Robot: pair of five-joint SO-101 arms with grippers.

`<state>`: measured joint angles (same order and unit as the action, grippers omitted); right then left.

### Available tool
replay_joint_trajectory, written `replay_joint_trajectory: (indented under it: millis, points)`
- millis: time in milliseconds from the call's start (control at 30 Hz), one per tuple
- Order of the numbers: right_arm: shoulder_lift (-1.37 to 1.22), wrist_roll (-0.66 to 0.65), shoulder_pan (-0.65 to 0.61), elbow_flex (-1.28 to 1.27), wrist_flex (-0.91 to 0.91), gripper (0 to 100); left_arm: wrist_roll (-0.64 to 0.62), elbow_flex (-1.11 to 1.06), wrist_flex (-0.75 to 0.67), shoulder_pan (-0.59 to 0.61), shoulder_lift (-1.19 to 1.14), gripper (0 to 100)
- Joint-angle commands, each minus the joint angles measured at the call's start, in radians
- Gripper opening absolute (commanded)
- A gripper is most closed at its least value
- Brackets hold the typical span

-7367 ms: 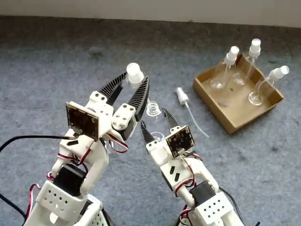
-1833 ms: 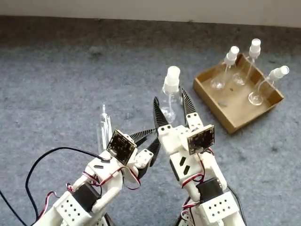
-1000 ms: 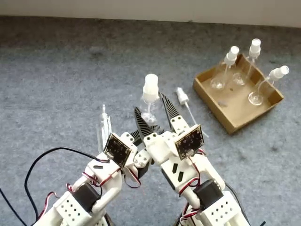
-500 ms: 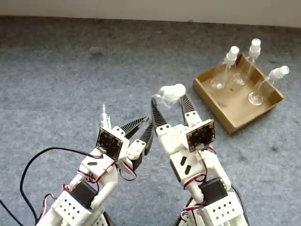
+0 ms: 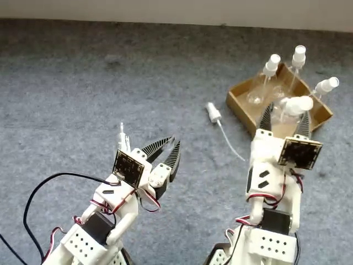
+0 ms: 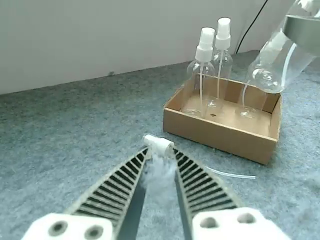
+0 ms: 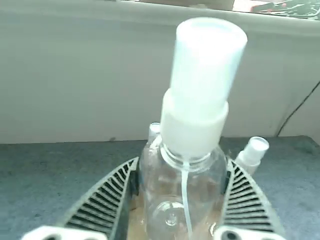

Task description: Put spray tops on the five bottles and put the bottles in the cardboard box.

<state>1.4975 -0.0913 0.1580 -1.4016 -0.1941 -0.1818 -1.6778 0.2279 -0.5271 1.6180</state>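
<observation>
Holding the capped bottle [image 5: 295, 105] above the cardboard box [image 5: 240, 114], my right tool [image 5: 287, 115] is clamped on its body; boxing step, so next I'd lower it inside and release. My left tool [image 5: 175, 142] sits slightly open, empty, over the worktop [image 5: 83, 83].

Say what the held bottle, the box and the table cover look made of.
The bottle: clear glossy plastic, probably; you see through it. The box: matte brown cardboard, raw-edged walls. The table cover: grey carpet-like fabric, fuzzy nap.
</observation>
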Motion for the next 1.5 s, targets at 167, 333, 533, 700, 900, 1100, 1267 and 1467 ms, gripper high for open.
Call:
replay_joint_trajectory:
  millis: [167,333,533,700,900,1100,1267,1467]
  points:
    - [-0.056,-0.002,0.084,0.058,-0.002,17.7,-0.008,-0.025,-0.017,0.018,0.015,1]
    - [-0.297,0.008,0.116,0.200,0.005,17.7,-0.008,-0.025,-0.017,0.018,0.015,1]
    - [-0.475,0.063,0.151,0.305,0.050,17.7,-0.009,-0.025,-0.017,0.018,0.015,1]
    - [-0.559,0.084,0.147,0.289,0.262,17.7,-0.009,-0.025,-0.017,0.018,0.015,1]
    - [-0.708,0.084,0.143,0.275,0.331,17.7,-0.009,-0.025,-0.017,0.018,0.013,1]
    - [-0.877,0.091,0.142,0.328,0.392,17.7,-0.009,-0.025,-0.017,0.018,0.013,1]
    - [-0.969,0.091,0.140,0.337,0.460,17.7,-0.009,-0.025,-0.017,0.018,0.013,1]
    - [-1.076,0.084,0.094,0.338,0.568,17.7,-0.009,-0.025,-0.017,0.018,0.013,1]
